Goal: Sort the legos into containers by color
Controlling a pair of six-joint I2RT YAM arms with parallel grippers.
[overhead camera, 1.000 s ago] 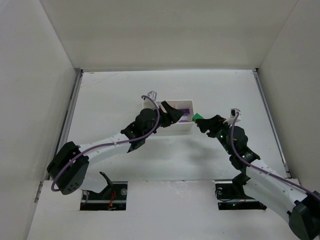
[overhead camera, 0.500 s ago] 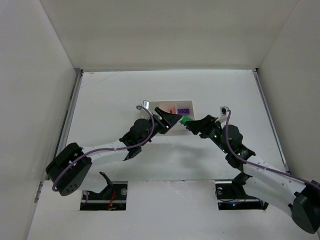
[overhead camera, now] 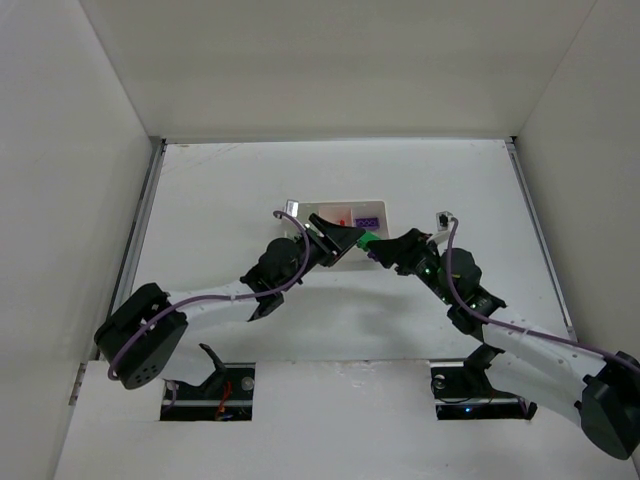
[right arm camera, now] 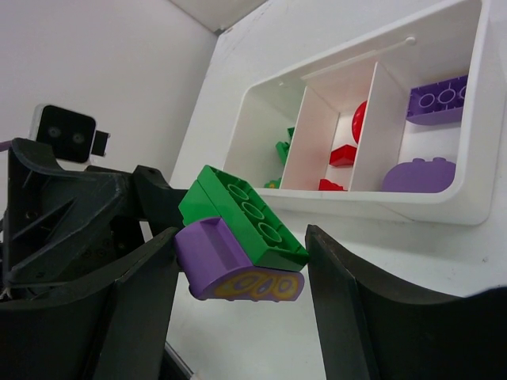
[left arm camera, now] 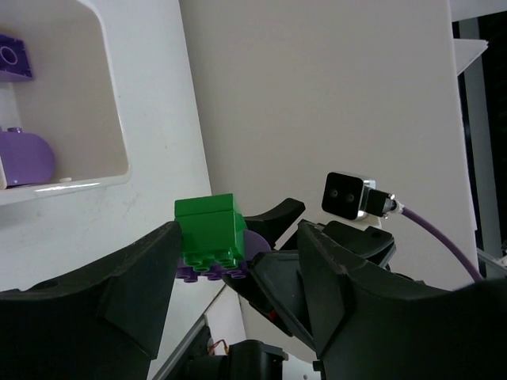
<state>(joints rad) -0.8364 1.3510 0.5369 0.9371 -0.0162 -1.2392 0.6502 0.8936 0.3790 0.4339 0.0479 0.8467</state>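
Top view, L to R.

L arm reaches in from near-left. left tool (overhead camera: 345, 239) sits at the near edge of the tray (right arm camera: 444, 202). Its fingers are part open, gripping nothing. L wrist view: the stacked pair sits in the gap betw. its fingers, close to the L-hand finger; contact can't be told.

Tray rests on the worktop (overhead camera: 250, 180), mid-field, w/ 3 compartments side by side. R wrist view:
- L compartment: green pcs (right arm camera: 282, 147), partly hidden by the divider, count unclear.
- Mid compartment: red pcs (right arm camera: 348, 150), one rounded, others low against the wall.
- R compartment: purple brick (right arm camera: 440, 99) at the far side and rounded purple piece (right arm camera: 418, 176) at the near wall, apart from each other.

Stacked pair: green brick (right arm camera: 242, 210) is tilted, studs showing. It is joined to a purple piece (right arm camera: 230, 265) w/ a curved face. The pair lies just off the tray's near R corner, outside all compartments, betw. the two tools.

R arm comes in from near-right. right tool (overhead camera: 383, 250) pinches the pair: one finger on the purple piece, the other at the edge of the green brick. The two tools face each other, tips nearly meeting.
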